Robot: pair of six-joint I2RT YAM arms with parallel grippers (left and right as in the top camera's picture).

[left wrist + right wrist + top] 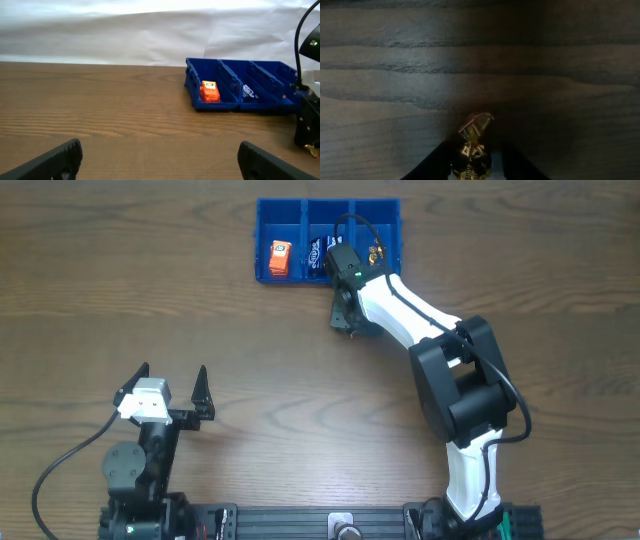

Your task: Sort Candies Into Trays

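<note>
A brown wood-grain table (150,290) carries the whole scene, and in the left wrist view a white sheet (125,30) hangs behind its far edge. A small candy in a dark, gold-printed wrapper (475,124) sits between the two closing fingers of the right gripper (472,162), its twisted wrapper end poking out past the fingertips over bare wood; whether it touches the surface cannot be told. From above, that right gripper (350,315) is on the table just in front of a blue tray (262,240), near the tray's middle and right compartments, with the white and black right arm (460,380) bending back to its base at the near edge. The tray has three compartments side by side: an orange candy (280,259) lies in the left one, a blue-wrapped candy (318,258) in the middle one, and a small gold piece (376,252) shows in the right one, partly covered by the arm's cable. Well apart from all this, the left gripper (172,385) rests near its own base with its fingers spread wide and nothing between them, facing the tray across open wood.
</note>
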